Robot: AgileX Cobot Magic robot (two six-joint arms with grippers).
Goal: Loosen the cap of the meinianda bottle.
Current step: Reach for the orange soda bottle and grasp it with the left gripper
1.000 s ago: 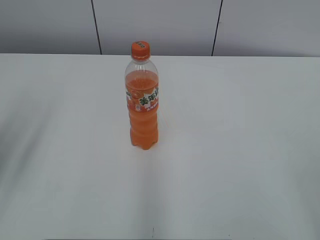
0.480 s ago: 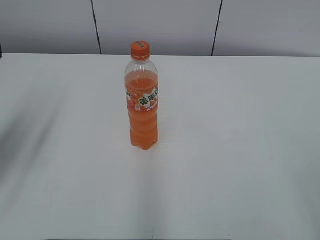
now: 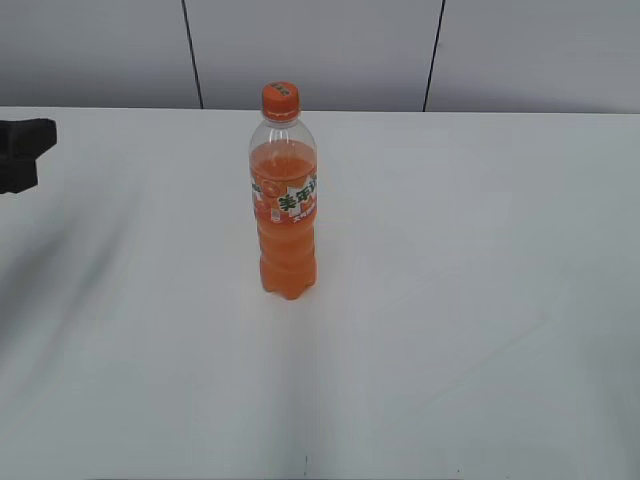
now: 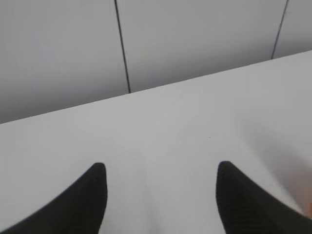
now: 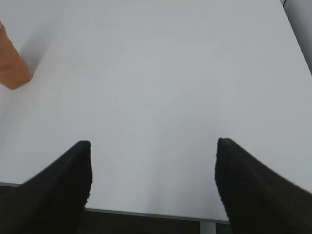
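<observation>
The meinianda bottle [image 3: 285,210] stands upright near the middle of the white table, with orange drink and an orange-white-green label. Its orange cap [image 3: 281,98] sits on top. The bottle's base shows at the left edge of the right wrist view [image 5: 10,68]. My left gripper [image 4: 158,168] is open and empty over the table's far left; its black tip shows at the left edge of the exterior view [image 3: 25,150], well apart from the bottle. My right gripper [image 5: 152,144] is open and empty near the table's front edge, out of the exterior view.
The white table [image 3: 450,300] ends at a grey panelled wall [image 3: 320,50] behind the bottle. The table's front edge [image 5: 146,214] lies just under my right gripper.
My left gripper has come into the exterior view from the left edge. The bottle has not moved.
</observation>
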